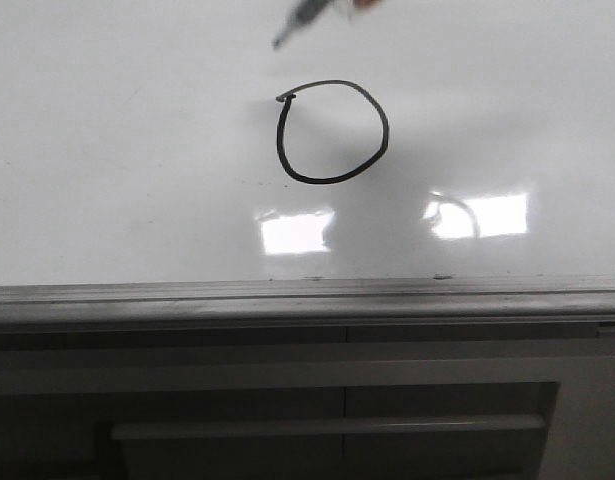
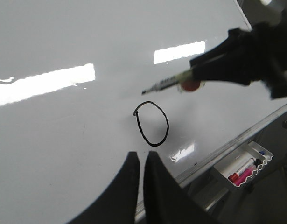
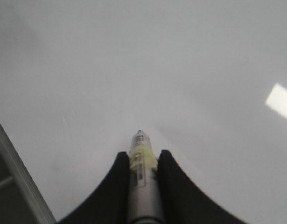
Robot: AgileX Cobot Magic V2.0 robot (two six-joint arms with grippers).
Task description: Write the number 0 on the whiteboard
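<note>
**Ring drawn, marker off the board**

You have the 0 [image 1: 333, 132] on the whiteboard [image 1: 107, 180] — a thin black ring, closed, with a small tick at its upper-left joint. It sits near the middle of the board in the front view, just above two bright rectangular glares. The grey rail [image 1: 287, 295] runs along the board's near edge, below the ring.

Your right gripper [image 3: 143, 161] is clamped on the marker [image 3: 142, 186], one finger pressed to each side of the barrel, a yellow band at the grip. In the left wrist view the marker tip [image 2: 144, 92] points toward the ring, near it but clear of the line — whether it touches the board, you cannot tell.

Your left gripper [image 2: 141, 161] holds nothing; its fingers stand nearly together, a thin gap between them, over the board beside the ring.

A tray [image 2: 246, 165] with red and pink markers hangs past the rail.
</note>
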